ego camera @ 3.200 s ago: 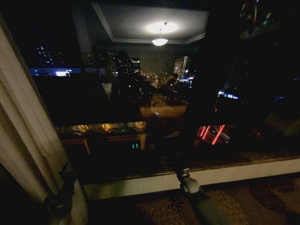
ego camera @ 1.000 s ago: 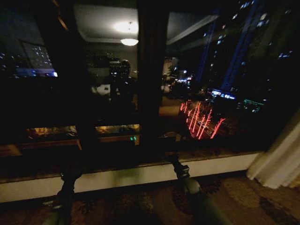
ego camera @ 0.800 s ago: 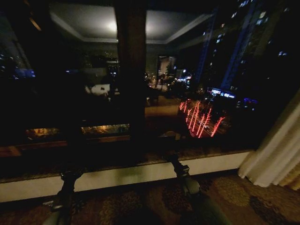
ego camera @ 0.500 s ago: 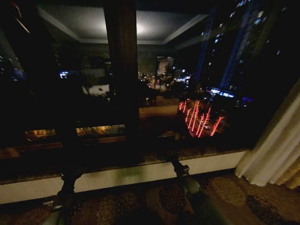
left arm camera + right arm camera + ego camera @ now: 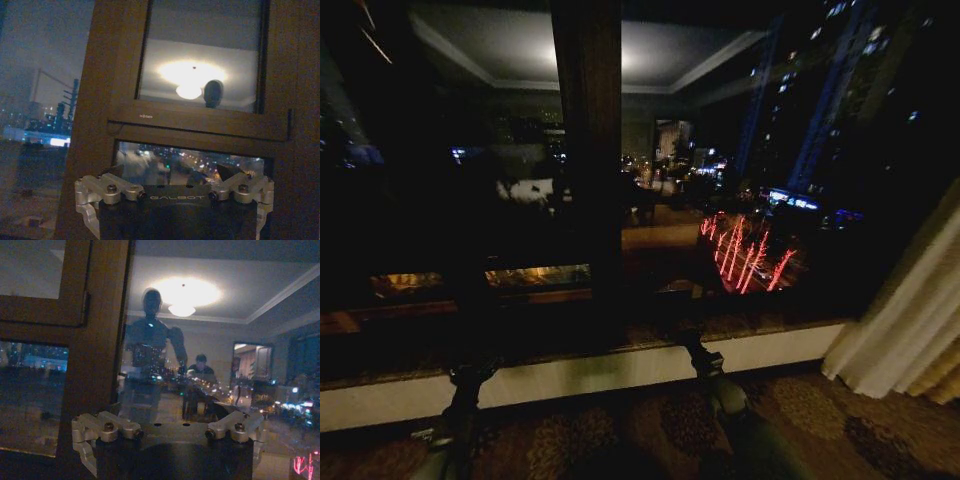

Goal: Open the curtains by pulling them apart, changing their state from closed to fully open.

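1. The curtain [image 5: 912, 315] hangs gathered at the right edge of the head view, its cream pleats bunched and falling to the patterned carpet [image 5: 800, 420], so it looks already drawn off the window on this side
2. The dark window glass [image 5: 750, 200] stands bare across the middle of the view, divided by a broad wooden mullion [image 5: 586, 170]; city lights outside and the reflected ceiling lamp show through it, which suggests the opening is largely done
3. A pale sill [image 5: 620, 372] runs along the foot of the window, between glass and carpet
4. The left hand [image 5: 470, 372] is held low in front of the sill on the left, raised toward the window and well apart from the curtain; in the left wrist view its jaws are spread wide with only the window frame beyond them, holding nothing
5. The right hand [image 5: 692, 348] sits near the middle, also up at sill level and clear of the fabric; the right wrist view shows its jaws spread wide and empty, facing the glass
6. Both arms seem merely parked forward, since neither touches cloth
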Controlling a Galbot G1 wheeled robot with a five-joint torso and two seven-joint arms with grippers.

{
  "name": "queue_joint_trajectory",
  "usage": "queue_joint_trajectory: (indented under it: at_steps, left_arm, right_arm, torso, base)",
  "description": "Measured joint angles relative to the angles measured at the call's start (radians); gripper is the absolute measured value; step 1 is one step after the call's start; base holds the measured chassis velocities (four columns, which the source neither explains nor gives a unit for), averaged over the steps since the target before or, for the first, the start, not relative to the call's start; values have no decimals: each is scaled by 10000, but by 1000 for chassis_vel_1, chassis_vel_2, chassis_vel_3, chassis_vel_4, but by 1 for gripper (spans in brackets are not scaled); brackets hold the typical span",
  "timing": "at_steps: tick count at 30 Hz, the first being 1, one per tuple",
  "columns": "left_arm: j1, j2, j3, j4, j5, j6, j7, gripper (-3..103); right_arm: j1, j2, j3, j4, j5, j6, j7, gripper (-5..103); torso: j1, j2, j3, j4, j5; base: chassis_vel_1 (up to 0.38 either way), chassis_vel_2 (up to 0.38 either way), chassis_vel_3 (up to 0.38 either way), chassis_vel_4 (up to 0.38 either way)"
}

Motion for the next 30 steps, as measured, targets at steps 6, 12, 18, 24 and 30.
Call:
queue_joint_trajectory:
  at_steps: [6, 12, 18, 24, 30]
  left_arm:
    - [0, 0, 3, 0, 0, 0, 2, 100]
    - [1, 0, 4, 0, 0, 0, 4, 100]
    - [3, -1, 2, 0, 0, 0, 4, 100]
    - [1, -1, 2, 1, 0, 0, 3, 100]
    - [5, -1, -1, 1, 0, 0, 3, 100]
  right_arm:
    - [0, 0, 1, 0, 0, 0, 0, 100]
    - [0, -1, 2, 0, 0, 0, 0, 100]
    - [0, -1, 2, 0, 0, 0, 0, 100]
    - [0, 0, 2, 0, 0, 0, 0, 100]
    - [-4, -1, 1, 0, 0, 0, 0, 100]
  torso:
    - [0, 0, 0, -1, 2]
    - [-3, 1, -1, -3, 5]
    - [-6, 3, -3, -1, 0]
    - [2, -1, 2, 1, -7]
    - [-12, 8, -5, -1, 0]
  base:
    - [75, -231, -79, 250]
    - [137, -338, -155, 356]
    - [251, -393, -239, 392]
    - [302, -399, -295, 406]
    - [177, -278, -188, 271]
